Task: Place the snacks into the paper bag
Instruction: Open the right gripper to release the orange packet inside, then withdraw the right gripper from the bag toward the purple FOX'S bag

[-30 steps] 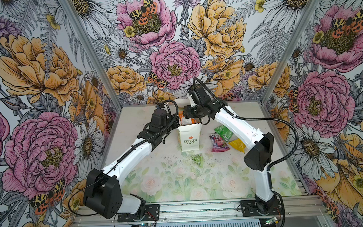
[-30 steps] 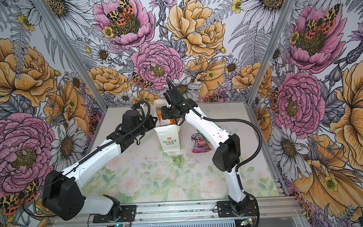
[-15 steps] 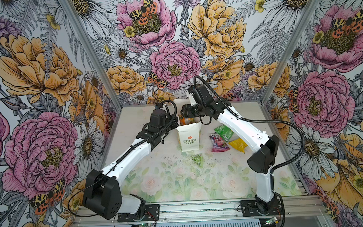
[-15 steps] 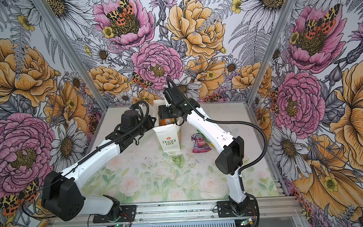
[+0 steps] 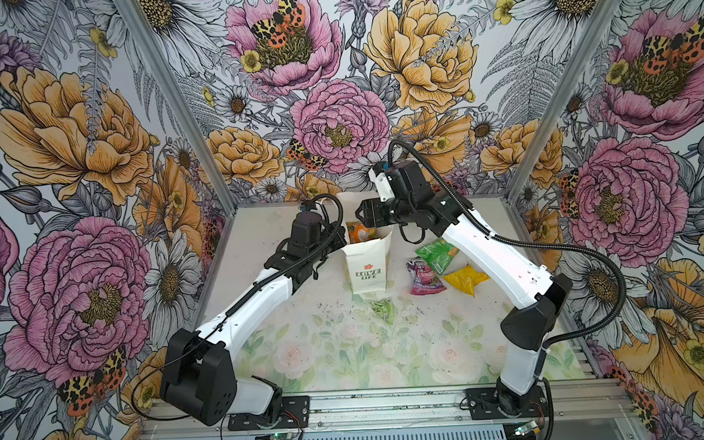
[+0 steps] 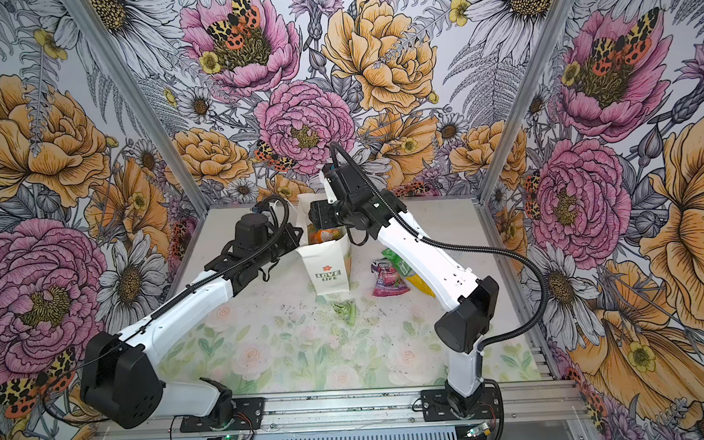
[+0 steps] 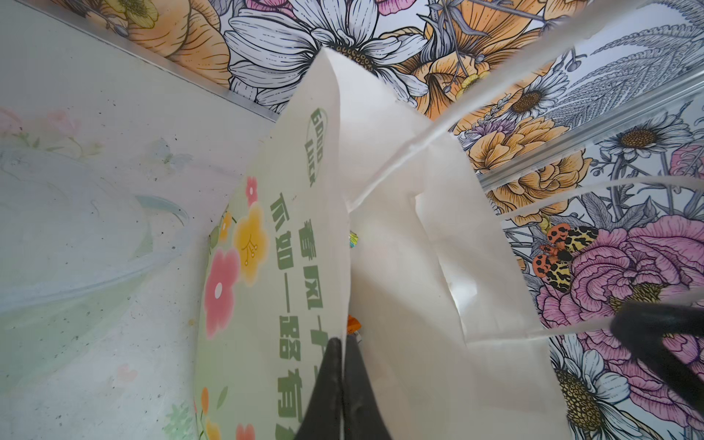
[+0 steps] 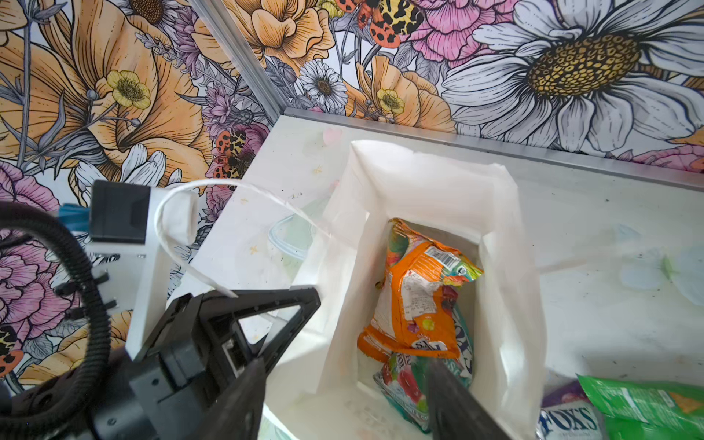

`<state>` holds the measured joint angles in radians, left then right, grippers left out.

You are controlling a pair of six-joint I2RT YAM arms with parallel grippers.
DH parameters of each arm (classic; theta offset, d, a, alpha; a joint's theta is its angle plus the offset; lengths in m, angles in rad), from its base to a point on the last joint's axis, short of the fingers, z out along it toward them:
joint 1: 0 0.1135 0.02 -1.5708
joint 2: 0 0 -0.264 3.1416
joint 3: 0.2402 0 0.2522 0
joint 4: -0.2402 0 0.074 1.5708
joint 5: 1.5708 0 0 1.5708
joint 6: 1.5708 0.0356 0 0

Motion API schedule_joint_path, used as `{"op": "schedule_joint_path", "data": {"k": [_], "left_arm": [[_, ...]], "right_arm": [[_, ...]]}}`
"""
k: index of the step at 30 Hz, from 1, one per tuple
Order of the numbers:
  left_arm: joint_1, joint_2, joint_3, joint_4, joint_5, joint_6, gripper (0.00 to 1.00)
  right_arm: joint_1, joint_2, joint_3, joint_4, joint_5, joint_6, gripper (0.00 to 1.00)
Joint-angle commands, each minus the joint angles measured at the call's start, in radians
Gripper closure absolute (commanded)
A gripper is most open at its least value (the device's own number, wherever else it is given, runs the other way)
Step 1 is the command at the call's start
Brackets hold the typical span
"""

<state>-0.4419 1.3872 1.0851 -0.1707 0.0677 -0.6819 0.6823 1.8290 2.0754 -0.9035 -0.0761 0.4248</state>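
**Both top views.** The bag point(image 5: 367, 265) stands upright at mid-bench point(image 5: 306, 351) with its mouth open and its "LOVE LIFE" side towards the camera. The left hand point(image 5: 340, 238) is at the bag's left rim. The right hand point(image 5: 362, 217) hangs over the mouth. An orange packet point(image 5: 359, 232) shows inside the mouth. Four packets lie on the bench outside the bag. The green packet point(image 5: 436, 253), purple packet point(image 5: 423, 275) and yellow packet point(image 5: 465, 279) are clustered to the right of the bag, with green overlapping purple. The pale green packet point(image 5: 383, 308) lies just in front of the bag.

**Left wrist view.** The left hand's fingers point(image 7: 331, 388) are pressed together on the top edge of the bag's printed wall, gripping it.

**Right wrist view.** The right hand's fingers point(image 8: 457, 400) stand apart above the mouth with nothing between them, so the hand is open and empty. Inside the bag, the orange packet lies on a teal packet point(image 8: 409, 388). A cord handle point(image 8: 171, 236) loops over the left hand's body.
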Motion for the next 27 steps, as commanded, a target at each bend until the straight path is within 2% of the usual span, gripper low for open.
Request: {"op": "schedule_joint_path", "data": {"k": [1, 12, 20, 27], "left_arm": [[0.009, -0.027, -0.009, 0.004, 0.006, 0.01, 1.0], [0.01, -0.028, -0.01, 0.007, 0.01, 0.011, 1.0], [0.011, -0.039, -0.016, 0.01, 0.007, 0.01, 1.0], [0.014, -0.047, -0.017, 0.002, 0.007, 0.011, 1.0]], "right_arm": [[0.006, -0.087, -0.045, 0.009, 0.003, -0.03, 0.3], [0.006, -0.322, -0.304, 0.009, 0.01, -0.034, 0.24], [0.003, -0.512, -0.579, 0.009, 0.058, -0.025, 0.2], [-0.018, -0.61, -0.781, 0.009, 0.076, 0.022, 0.15]]}}
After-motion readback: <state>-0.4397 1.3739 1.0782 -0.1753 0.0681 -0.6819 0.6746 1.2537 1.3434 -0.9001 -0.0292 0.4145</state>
